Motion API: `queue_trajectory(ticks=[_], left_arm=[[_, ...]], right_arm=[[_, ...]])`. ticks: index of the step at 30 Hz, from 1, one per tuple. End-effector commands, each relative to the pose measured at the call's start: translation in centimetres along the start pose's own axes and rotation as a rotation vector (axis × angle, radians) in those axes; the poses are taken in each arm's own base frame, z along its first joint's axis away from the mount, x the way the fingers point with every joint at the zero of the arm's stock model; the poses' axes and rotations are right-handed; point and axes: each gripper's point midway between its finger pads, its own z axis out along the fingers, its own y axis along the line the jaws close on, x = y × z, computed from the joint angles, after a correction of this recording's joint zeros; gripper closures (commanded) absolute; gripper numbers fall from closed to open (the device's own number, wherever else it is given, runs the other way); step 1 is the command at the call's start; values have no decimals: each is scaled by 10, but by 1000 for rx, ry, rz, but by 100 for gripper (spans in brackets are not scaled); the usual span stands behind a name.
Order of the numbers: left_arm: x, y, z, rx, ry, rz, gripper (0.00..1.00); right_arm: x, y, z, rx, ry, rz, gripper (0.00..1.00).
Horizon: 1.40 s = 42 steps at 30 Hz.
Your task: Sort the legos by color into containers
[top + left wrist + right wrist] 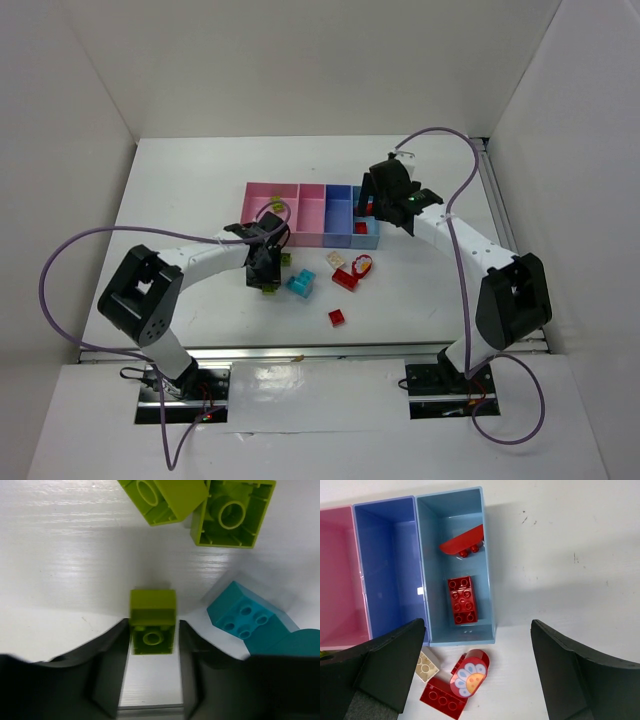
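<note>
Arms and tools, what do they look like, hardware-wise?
Left arm and right arm: white links, bulky black joint housings. A purple cable loops off each. Left tool and right tool: two matte black fingers, broad and curved. No markings legible.

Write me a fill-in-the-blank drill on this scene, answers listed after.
The brick between the fingers of the left gripper is ___ in colour. The light blue compartment holds ___ red pieces. The right gripper is ___ rather than shut, holding nothing.
Answers: lime green; two; open.
</note>
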Motion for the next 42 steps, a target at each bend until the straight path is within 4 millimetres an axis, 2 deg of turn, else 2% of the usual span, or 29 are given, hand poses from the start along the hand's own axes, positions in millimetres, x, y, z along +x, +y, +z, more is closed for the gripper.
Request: queue_trajectory(ticks=[1, 3, 6, 11, 12, 14, 15, 17, 18, 20, 21, 22, 24, 25, 27, 28, 29, 30, 31, 33, 34, 35, 37, 38, 41, 42], left_arm=[[3, 9, 3, -44, 0, 9, 51], [-1, 9, 0, -50, -10, 21, 58], [-21, 7, -21, -65, -65, 39, 73], [-61, -6, -69, -58, -157, 26, 73], [-78, -15, -85, -35, -207, 16, 73], [-96, -17, -86, -54, -239, 14, 71], [-116, -18, -94, -54, -281, -12, 70], [-136, -16, -92, -59, -296, -46, 70], [-152, -20, -90, -79, -321, -41, 70], [-170, -14, -84, -100, -337, -59, 70], [-182, -20, -77, -86, -335, -60, 70], [-191, -14, -73, -95, -337, -69, 70], [-205, -16, -68, -80, -337, -87, 70], [-207, -13, -56, -95, -318, -91, 70], [-209, -9, -48, -102, -295, -99, 58], [-209, -5, -44, -102, -283, -108, 48], [-208, -5, -39, -107, -273, -115, 40], [-208, -4, -38, -95, -264, -122, 24], [-208, -5, -38, -88, -259, -112, 18], [-208, -10, -38, -66, -258, -111, 12], [-210, -11, -46, -49, -268, -102, 12], [-212, -21, -60, -14, -298, -93, 12], [-206, -26, -71, 1, -316, -61, 12], [-207, -29, -78, 7, -338, -57, 12], [-196, -32, -102, 49, -360, -38, 12], [-190, -31, -110, 70, -361, -36, 12]], right_arm=[[-5, -7, -7, 21, -18, 8, 7], [-5, -7, -7, 21, -18, 8, 7], [-4, -10, -7, 33, -15, 5, 7], [-10, -17, -12, 52, -35, 16, 7], [-14, -17, -16, 47, -45, 20, 7], [-16, -22, -18, 55, -46, 27, 7], [-13, -24, -19, 61, -35, 22, 7], [-11, -24, -25, 46, -32, 24, 7], [-7, -23, -26, 34, -21, 31, 7], [3, -27, -30, 37, 7, 31, 7], [8, -29, -32, 35, 21, 37, 7], [12, -32, -35, 39, 29, 34, 7], [25, -33, -38, 25, 69, 46, 7], [38, -34, -38, 11, 101, 40, 7], [52, -35, -47, -14, 135, 80, 7], [66, -39, -46, -9, 164, 84, 7], [68, -39, -51, -26, 156, 104, 7], [74, -35, -53, -55, 174, 132, 7], [89, -38, -51, -57, 201, 139, 7], [96, -27, -53, -111, 201, 159, 8], [106, -25, -52, -124, 231, 189, 8], [112, -14, -51, -155, 239, 188, 8], [122, -6, -48, -168, 258, 218, 8], [122, 4, -46, -190, 252, 220, 8], [129, 12, -37, -188, 253, 256, 8], [124, 18, -33, -202, 237, 283, 8]])
